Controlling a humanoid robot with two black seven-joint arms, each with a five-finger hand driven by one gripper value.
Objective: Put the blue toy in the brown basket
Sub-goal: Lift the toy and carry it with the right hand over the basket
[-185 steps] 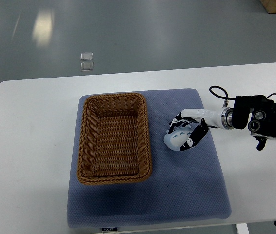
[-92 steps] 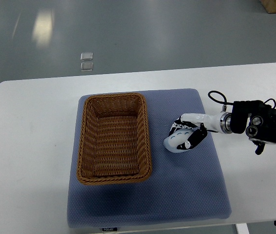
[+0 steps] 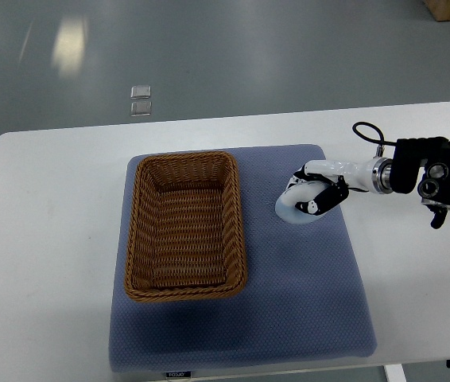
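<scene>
Reaching in from the picture's right edge, the right arm lies nearly level across the white desk (image 3: 50,239), its dark wrist housing over the bare desk top and its white forearm stretching left onto the blue-grey mat (image 3: 289,318). The right hand (image 3: 314,199) has its black-and-white fingers (image 3: 324,200) curled around the blue toy (image 3: 292,205), clamped on it from the right side and from above. The toy shows as a pale bluish rounded shape, over the mat's right half, to the right of the brown basket (image 3: 185,227) and apart from it; whether it rests on the mat or is raised off it cannot be told from this steep view.

There is one basket, one toy, one mat and one arm in view. The basket is rectangular, woven, and stands on the mat's left half with its long side running away from the robot. A looped black cable (image 3: 366,131) rises from the wrist.

Much of the toy is hidden under the fingers, so its form is hard to make out. The arm is cut off at the right edge. On the grey floor beyond the desk lie two small pale squares (image 3: 141,99), too small to identify.
</scene>
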